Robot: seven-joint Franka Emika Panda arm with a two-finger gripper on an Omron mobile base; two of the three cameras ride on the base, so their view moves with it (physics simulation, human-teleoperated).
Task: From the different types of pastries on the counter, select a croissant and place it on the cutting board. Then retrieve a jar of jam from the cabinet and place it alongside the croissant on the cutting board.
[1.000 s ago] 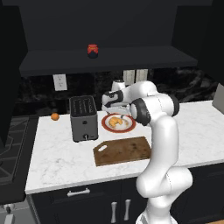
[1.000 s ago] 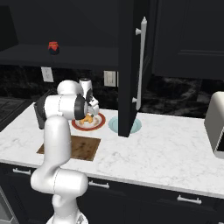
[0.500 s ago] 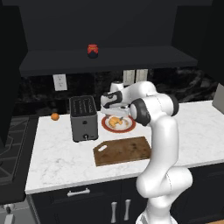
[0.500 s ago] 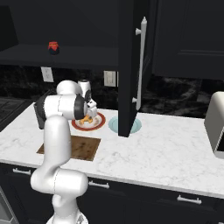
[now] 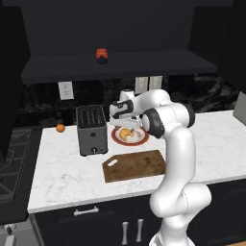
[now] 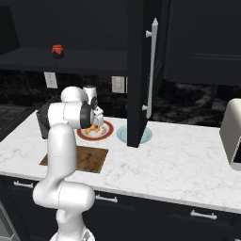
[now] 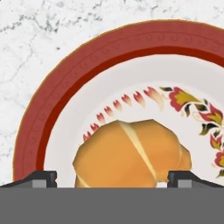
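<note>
The golden croissant [image 7: 131, 153] lies on a round red-rimmed plate [image 7: 52, 105] on the white marble counter [image 5: 67, 173]. My gripper [image 7: 113, 178] hangs just above it, open, with one fingertip [image 7: 43, 176] on each side of the pastry and not touching it. In the base views the hand [image 5: 126, 126] points down over the croissant [image 5: 127, 134] and plate [image 6: 106, 133]. In front of the plate, the dark-brown cutting board [image 5: 134, 166] lies bare. The jar of jam [image 5: 101, 55] stands on the shelf of the dark cabinet [image 5: 120, 65], also seen as the jar [image 6: 57, 51] from the right.
A grey toaster [image 5: 91, 129] stands left of the plate, with a small orange fruit [image 5: 60, 128] beyond it. An open cabinet door [image 6: 141, 70] hangs right of the plate, above a pale round dish [image 6: 123, 135]. A white appliance [image 6: 233, 134] sits at the far right.
The hand has come down a little toward the plate and croissant. The jaws have stayed wide; nothing else moved.
</note>
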